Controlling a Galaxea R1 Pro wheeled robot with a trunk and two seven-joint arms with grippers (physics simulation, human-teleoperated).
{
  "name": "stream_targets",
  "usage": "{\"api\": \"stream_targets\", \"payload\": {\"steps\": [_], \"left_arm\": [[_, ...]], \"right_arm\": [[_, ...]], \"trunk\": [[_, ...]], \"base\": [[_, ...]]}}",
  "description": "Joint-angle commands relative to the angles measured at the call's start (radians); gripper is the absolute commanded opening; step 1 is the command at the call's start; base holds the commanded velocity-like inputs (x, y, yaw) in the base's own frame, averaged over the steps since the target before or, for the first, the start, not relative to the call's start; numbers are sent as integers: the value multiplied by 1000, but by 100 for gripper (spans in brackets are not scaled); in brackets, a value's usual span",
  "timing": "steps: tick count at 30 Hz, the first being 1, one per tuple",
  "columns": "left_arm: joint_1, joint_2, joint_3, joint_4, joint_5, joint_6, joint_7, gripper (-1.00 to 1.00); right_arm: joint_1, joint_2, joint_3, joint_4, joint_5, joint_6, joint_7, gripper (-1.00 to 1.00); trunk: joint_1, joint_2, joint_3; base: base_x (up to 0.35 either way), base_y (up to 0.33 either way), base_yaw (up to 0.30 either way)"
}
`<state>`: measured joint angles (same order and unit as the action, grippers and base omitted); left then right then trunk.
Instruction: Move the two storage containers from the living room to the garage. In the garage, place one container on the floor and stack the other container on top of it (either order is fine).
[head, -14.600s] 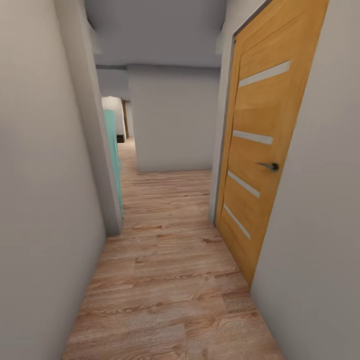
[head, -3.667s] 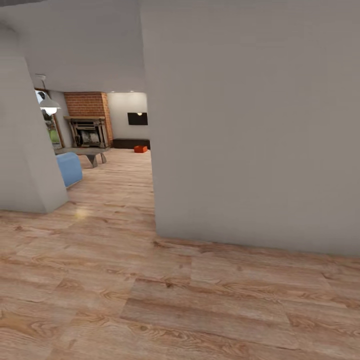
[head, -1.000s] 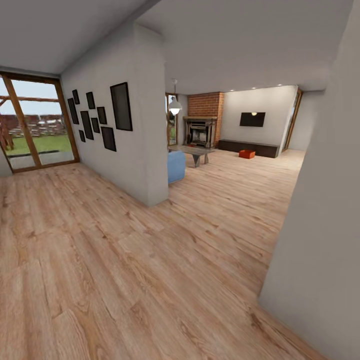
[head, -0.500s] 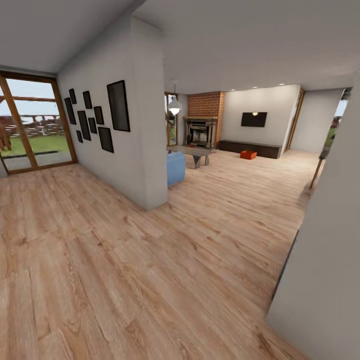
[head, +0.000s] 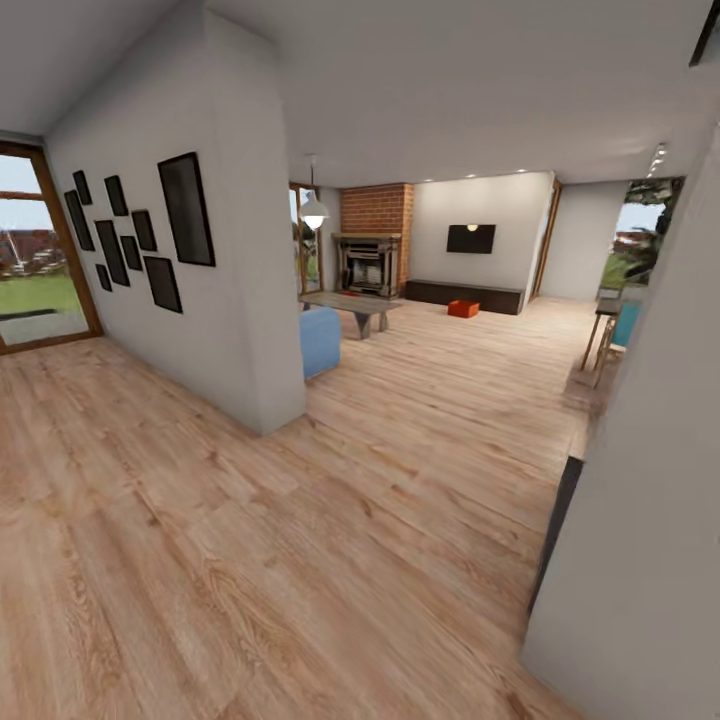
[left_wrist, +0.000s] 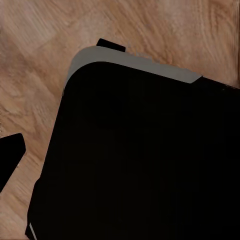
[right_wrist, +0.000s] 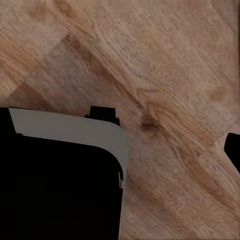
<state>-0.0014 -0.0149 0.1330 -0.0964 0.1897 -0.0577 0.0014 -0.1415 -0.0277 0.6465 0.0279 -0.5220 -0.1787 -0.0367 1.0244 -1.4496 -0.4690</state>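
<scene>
One orange-red container sits on the plank floor at the far end of the living room, just before a low dark bench under the black TV. Between here and it lies open, smooth light-wood floor; a grey wall hung with black frames juts in at the left, a blue sofa end and grey table behind it. A brick fireplace stands beyond. In each wrist view a black, grey-edged body hangs over the planks; whether either gripper is open I cannot tell.
</scene>
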Motion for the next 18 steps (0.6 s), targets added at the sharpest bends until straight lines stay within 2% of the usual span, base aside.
{"api": "stream_targets", "payload": {"steps": [1,11,18], "left_arm": [[0,0,7,0,2,-2,0,100],[0,0,7,0,2,-2,0,100],[0,0,7,0,1,-2,0,100]], "right_arm": [[-1,0,8,3,-7,-5,0,100],[-1,-4,11,3,-4,-5,8,100],[-1,-4,11,3,16,-5,10,100]], "trunk": [[1,0,-1],[1,0,-1],[1,0,-1]], "base": [[323,93,-248],[323,94,-41],[323,94,-1]]}}
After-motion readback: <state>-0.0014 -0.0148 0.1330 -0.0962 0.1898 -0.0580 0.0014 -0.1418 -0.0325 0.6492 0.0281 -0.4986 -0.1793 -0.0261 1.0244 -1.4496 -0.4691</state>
